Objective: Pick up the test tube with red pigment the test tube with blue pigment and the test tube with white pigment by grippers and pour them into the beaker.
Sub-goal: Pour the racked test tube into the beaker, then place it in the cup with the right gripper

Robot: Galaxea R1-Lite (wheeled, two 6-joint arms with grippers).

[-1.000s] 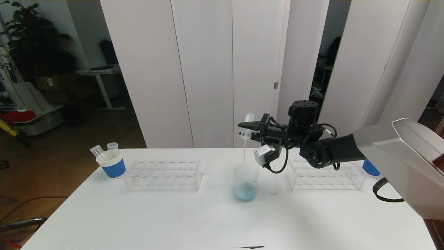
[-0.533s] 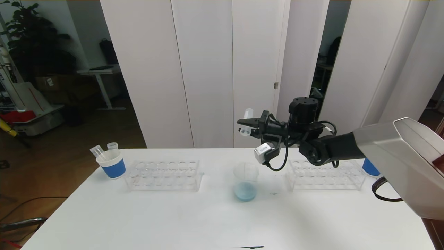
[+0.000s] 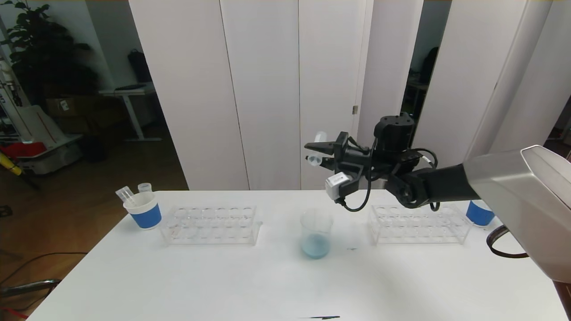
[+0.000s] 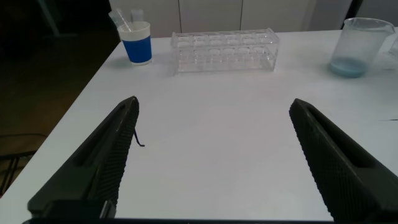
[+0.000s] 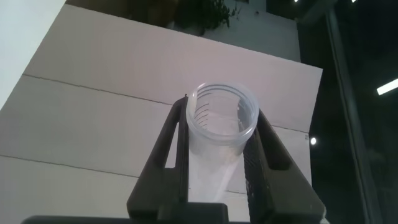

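Note:
My right gripper [image 3: 314, 152] is shut on the test tube with white pigment [image 3: 317, 147], held high above the beaker [image 3: 316, 232] and tilted, mouth lower. In the right wrist view the tube [image 5: 222, 124] sits between both fingers [image 5: 168, 149] with only a whitish film inside. The beaker stands mid-table with pale blue liquid at its bottom; it also shows in the left wrist view [image 4: 359, 43]. No tube with blue or red pigment is in view. My left gripper [image 4: 214, 104] is open and empty, low over the table's near left part.
A blue paper cup [image 3: 143, 210] with two empty tubes stands at the far left beside a clear rack [image 3: 209, 225]. A second clear rack [image 3: 419, 225] and another blue cup [image 3: 479, 214] stand on the right, under my right arm.
One second ago a white stream ran from the tube into the beaker. The stream has stopped, and my right gripper has risen with the tube.

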